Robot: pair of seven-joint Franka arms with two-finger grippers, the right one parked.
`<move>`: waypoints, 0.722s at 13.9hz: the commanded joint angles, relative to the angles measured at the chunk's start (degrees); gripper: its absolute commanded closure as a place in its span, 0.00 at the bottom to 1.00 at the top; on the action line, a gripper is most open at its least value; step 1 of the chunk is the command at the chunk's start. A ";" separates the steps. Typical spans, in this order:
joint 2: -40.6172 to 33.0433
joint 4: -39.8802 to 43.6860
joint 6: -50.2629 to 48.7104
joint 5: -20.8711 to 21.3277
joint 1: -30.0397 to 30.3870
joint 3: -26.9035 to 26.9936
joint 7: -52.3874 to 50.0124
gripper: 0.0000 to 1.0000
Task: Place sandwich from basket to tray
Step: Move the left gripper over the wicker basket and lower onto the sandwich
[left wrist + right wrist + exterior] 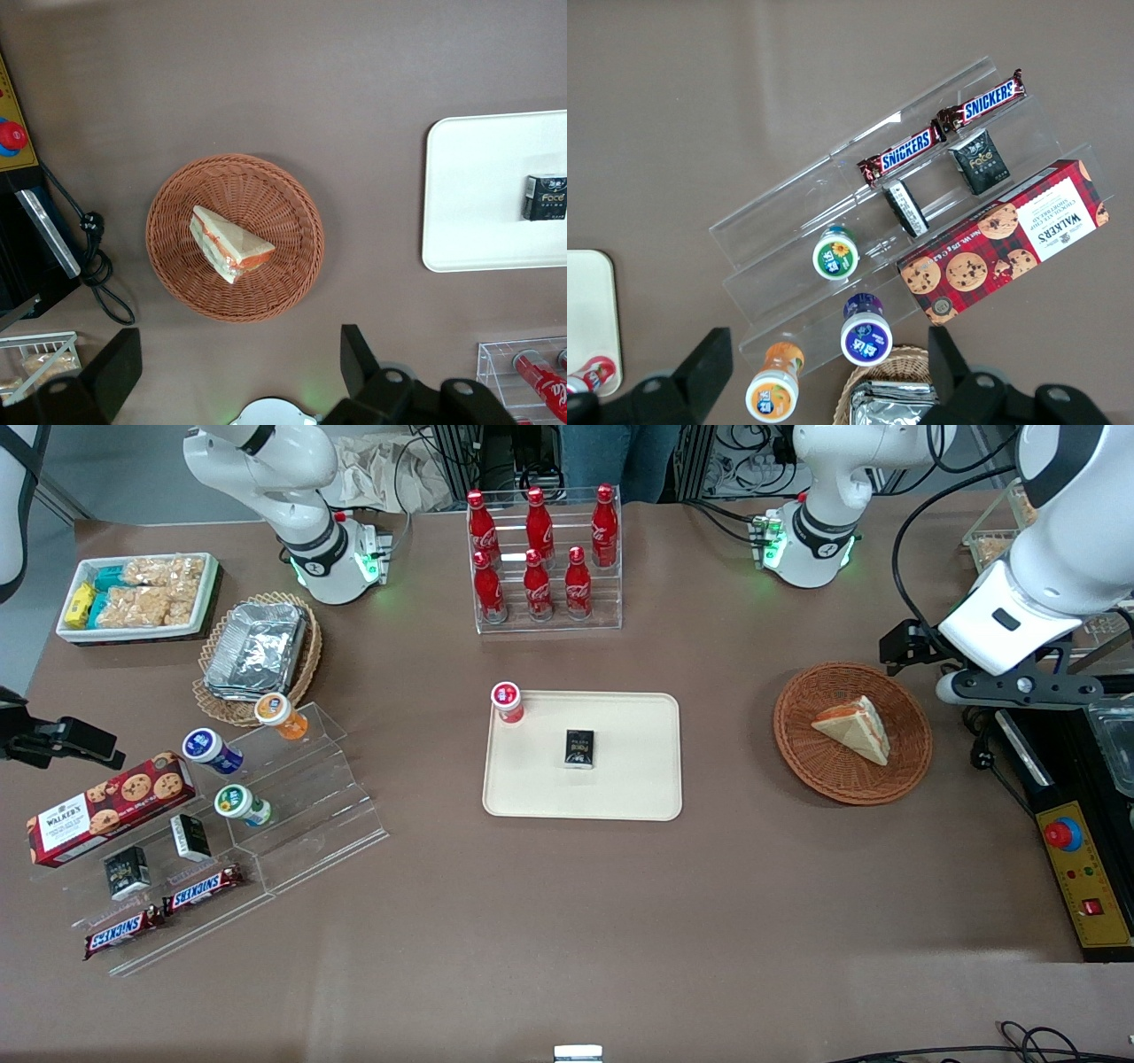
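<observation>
The sandwich (855,731), a pale bread wedge with orange-pink filling, lies in the round reddish-brown wicker basket (797,744) toward the working arm's end of the table. Both show in the left wrist view: the sandwich (229,242) and the basket (292,283). The cream tray (638,771) lies flat at the table's middle, and part of it shows in the left wrist view (478,204). My left gripper (1019,691) hangs high above the table beside the basket, a little farther from the front camera. It is open and empty, its fingers (353,354) spread wide.
On the tray are a small black box (580,747) and, at one corner, a red-capped bottle (507,701). A rack of cola bottles (540,558) stands farther back. A control box with a red button (1076,868) sits at the working arm's end. An acrylic snack stand (266,815) stands toward the parked arm's end.
</observation>
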 commanded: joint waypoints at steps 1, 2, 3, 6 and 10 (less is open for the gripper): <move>-0.34 0.48 -1.32 0.08 -0.12 0.02 0.54 0.00; -0.34 0.48 -1.49 0.08 -0.12 0.02 0.36 0.00; -0.43 0.48 -1.67 0.25 -0.12 0.02 0.19 0.00; -1.48 -1.70 -1.41 0.34 0.32 0.37 -0.17 0.00; -5.43 -8.03 0.78 0.69 0.41 0.46 -14.38 0.00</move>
